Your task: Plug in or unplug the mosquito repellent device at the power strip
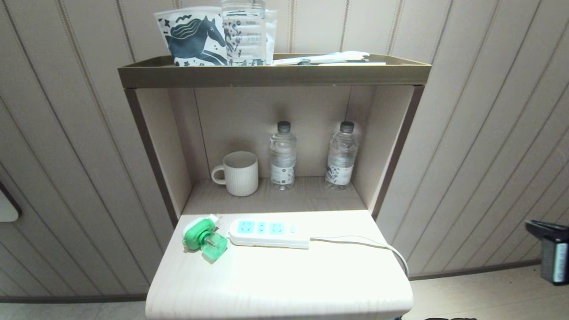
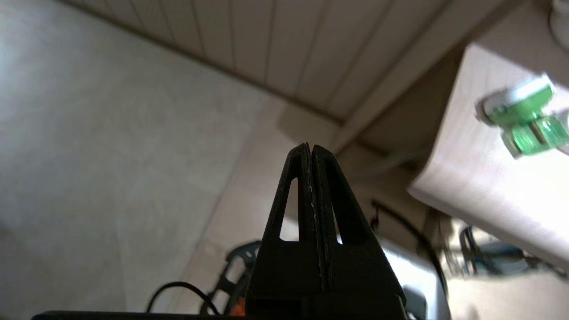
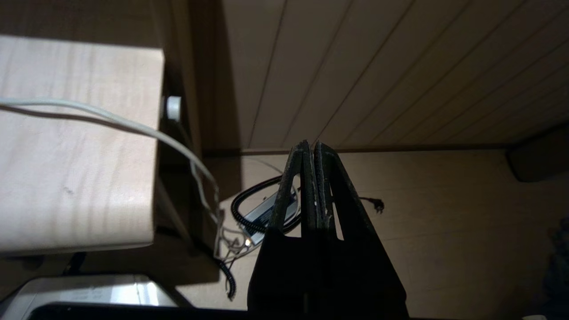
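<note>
The mosquito repellent device (image 1: 203, 238), white and green with a green bottle, lies on its side on the light table top (image 1: 284, 284), just left of the white power strip (image 1: 269, 233), and is not plugged into it. The strip's cord (image 1: 369, 243) runs off the table's right edge. My left gripper (image 2: 310, 146) is shut and empty, below and to the left of the table, where the device (image 2: 524, 118) shows off to one side. My right gripper (image 3: 310, 144) is shut and empty, beside the table's right edge, over the floor. Only the right gripper appears in the head view.
A white mug (image 1: 239, 173) and two clear water bottles (image 1: 283, 155) (image 1: 341, 154) stand in the recess behind the strip. The upper shelf (image 1: 273, 73) holds a horse-print bag and a bottle. Cables and an adapter (image 3: 262, 213) lie on the floor right of the table.
</note>
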Motion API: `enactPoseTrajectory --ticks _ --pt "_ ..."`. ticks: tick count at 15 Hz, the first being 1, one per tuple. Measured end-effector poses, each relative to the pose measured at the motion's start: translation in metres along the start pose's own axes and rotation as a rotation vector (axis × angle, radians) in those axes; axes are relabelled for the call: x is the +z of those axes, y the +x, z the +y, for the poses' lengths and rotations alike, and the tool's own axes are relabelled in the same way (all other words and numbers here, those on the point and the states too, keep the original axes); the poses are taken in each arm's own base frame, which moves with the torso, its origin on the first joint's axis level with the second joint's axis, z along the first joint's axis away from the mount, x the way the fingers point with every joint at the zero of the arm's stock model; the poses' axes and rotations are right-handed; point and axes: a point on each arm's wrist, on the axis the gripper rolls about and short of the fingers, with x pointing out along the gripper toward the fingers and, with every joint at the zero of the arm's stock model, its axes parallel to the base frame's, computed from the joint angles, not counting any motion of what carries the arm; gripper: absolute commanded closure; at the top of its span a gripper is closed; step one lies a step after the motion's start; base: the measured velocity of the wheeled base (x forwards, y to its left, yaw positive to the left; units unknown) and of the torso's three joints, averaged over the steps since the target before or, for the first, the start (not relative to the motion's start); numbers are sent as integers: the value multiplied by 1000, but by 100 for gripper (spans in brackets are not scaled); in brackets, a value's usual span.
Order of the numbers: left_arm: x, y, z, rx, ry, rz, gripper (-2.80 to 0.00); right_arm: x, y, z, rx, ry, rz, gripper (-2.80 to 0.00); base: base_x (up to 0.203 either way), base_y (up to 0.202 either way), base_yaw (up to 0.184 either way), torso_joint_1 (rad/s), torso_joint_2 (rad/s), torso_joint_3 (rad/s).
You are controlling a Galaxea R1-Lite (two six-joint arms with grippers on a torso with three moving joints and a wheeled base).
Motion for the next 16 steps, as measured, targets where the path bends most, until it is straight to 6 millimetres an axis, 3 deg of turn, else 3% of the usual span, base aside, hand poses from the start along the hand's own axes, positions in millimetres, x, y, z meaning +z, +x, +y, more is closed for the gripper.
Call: enactPoseTrajectory --ticks 3,6,10,16 --pt "-50 -30 39 58 -70 -173 0 -10 -40 -32 -68 75 -159 0 0 0 0 0 0 0" --pt "-94 -50 53 195 -128 -330 0 -40 -69 -58 -227 131 -241 0 0 0 0 0 0 0" --pt "-104 -69 60 203 -165 -446 0 -85 -92 -64 -488 175 -268 0 0 0 0 0 0 0" --pt "-112 -64 58 105 -146 -380 0 -136 -93 -52 -345 159 -333 0 0 0 0 0 0 0"
